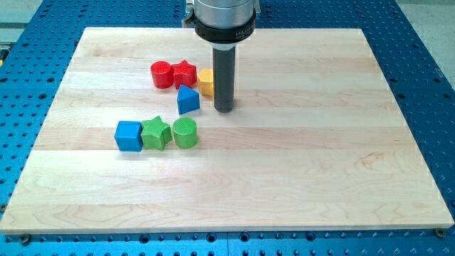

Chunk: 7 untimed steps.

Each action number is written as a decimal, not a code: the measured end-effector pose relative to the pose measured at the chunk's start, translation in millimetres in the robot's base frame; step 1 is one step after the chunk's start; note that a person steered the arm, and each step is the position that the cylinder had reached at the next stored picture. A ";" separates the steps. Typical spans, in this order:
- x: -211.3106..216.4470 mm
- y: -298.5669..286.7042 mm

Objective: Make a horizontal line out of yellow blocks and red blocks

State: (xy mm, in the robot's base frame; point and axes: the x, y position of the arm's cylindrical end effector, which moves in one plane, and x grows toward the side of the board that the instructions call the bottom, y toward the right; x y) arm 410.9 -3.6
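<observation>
A red cylinder [161, 74], a red star [185, 72] and a yellow block [205, 82] lie in a row running left to right in the upper middle of the wooden board [320, 142]. The yellow block is partly hidden behind the rod, so its shape is unclear. My tip [224, 109] rests on the board just right of and slightly below the yellow block, close to it or touching it. A blue triangular block [188, 99] sits just below the red star and yellow block, left of my tip.
A blue cube [129, 135], a green star [156, 133] and a green cylinder [185, 133] form a row at the lower left of centre. A blue perforated table [426, 43] surrounds the board.
</observation>
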 end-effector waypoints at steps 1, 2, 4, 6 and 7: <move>-16.5 3.4; -21.1 5.1; -27.7 -24.3; -27.7 -33.9; -29.7 -33.5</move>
State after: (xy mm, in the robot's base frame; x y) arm 381.2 -37.1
